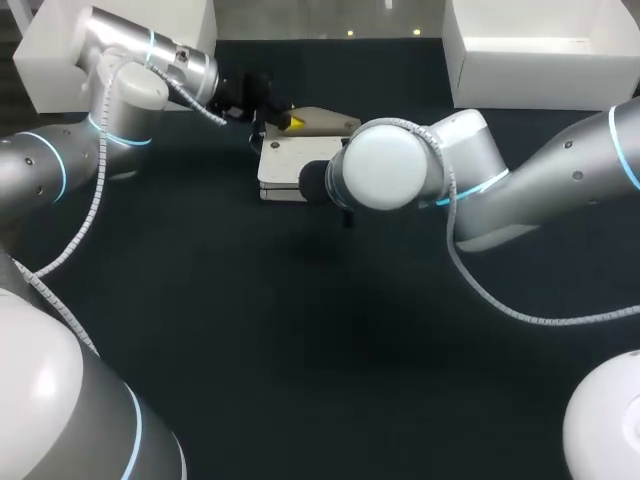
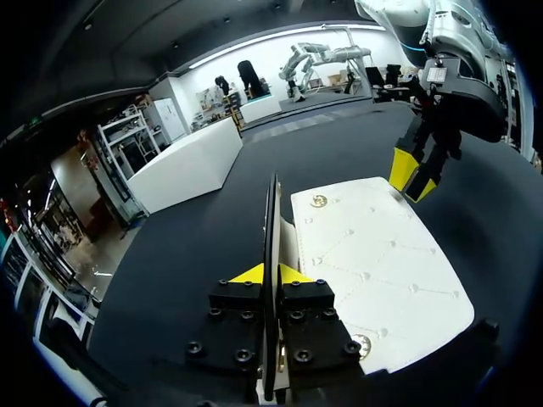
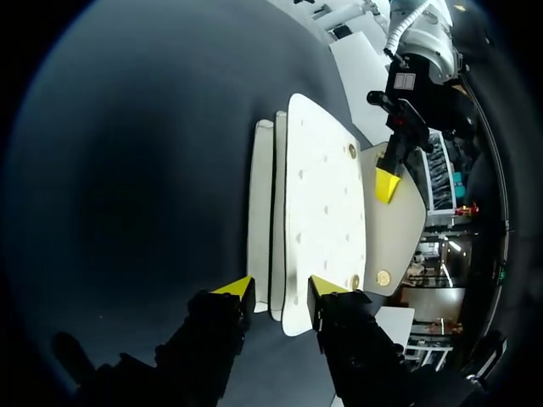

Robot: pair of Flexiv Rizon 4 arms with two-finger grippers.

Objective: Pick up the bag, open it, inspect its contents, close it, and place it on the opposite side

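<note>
Two grippers sat at opposite ends of one cream bag lying flat on the table. From the head camera, the left gripper met the bag's flap at the far edge, while the right arm's wrist hid its own gripper.

In the left wrist view, the left fingers were clenched on the flap, held edge-on between them. The quilted body lay just beside them, its long axis running ahead to the right gripper at the far edge. Opening likely depended on drawing that flap away from the body.

Only the right wrist view showed the bag's stacked layers at the right gripper; whether it gripped them I could not tell.
</note>
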